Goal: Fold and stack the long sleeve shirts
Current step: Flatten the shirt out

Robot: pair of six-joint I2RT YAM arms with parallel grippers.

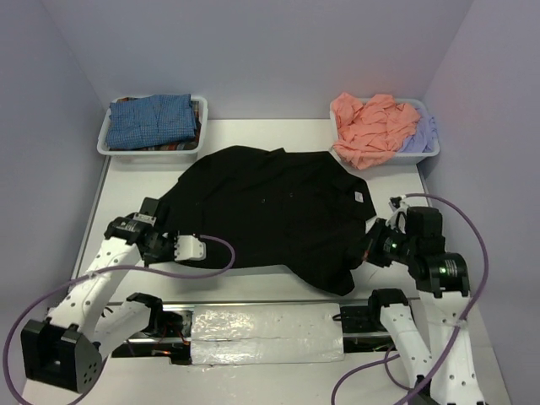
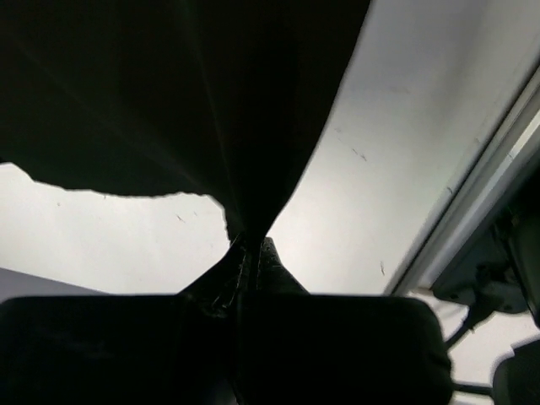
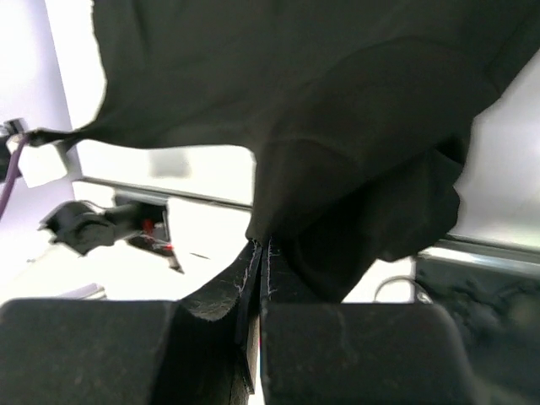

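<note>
Two grips noted, both clenched on the black shirt (image 1: 270, 202). My left end effector (image 2: 251, 246) pinches a gathered tuck of its near-left edge, and my right end effector (image 3: 260, 246) holds the bunched near-right hem. The garment lies spread mid-desk (image 1: 135, 181), its collar to the right. I recommend raising both corners level and carrying them toward the far edge together, with the cloth taut between them. Uneven lift risks a skewed crease.

Soft overhead light keeps the top view sharp, faint shadows hugging the black shirt (image 1: 270, 211) on the counter (image 1: 126, 177), while both wrist views render that shirt featureless against glaring counter, with left tool (image 2: 251, 253) and right tool (image 3: 261, 253) blurred beneath it.
</note>
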